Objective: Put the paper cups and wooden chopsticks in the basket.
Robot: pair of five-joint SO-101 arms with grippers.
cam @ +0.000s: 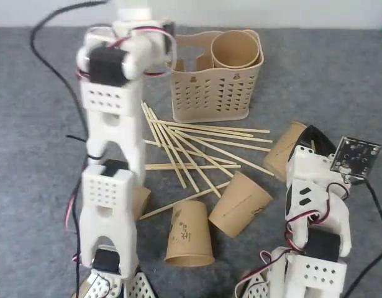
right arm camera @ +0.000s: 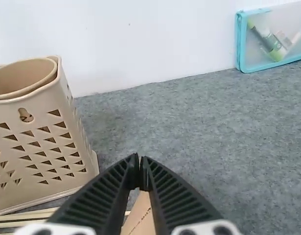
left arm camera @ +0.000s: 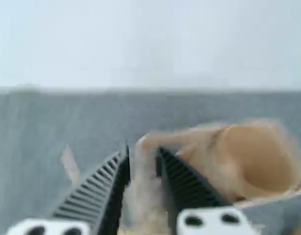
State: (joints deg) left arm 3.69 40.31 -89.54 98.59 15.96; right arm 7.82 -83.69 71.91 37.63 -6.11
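Three brown paper cups (cam: 189, 233) lie tipped on the grey carpet (cam: 340, 81) nearest you, thin wooden chopsticks (cam: 197, 149) scattered beyond. Your right gripper (right arm camera: 139, 159) is pinched closed, empty. Farther off, your left gripper (left arm camera: 143, 149) is opening, empty, at the beige perforated plastic basket (cam: 209, 93); move left away from it, toward the next thing to pick up.

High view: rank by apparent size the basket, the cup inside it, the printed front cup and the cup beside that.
1. Basket.
2. Printed cup and cup beside it, about alike.
3. Cup inside the basket; partly hidden and farther off, so unsure.
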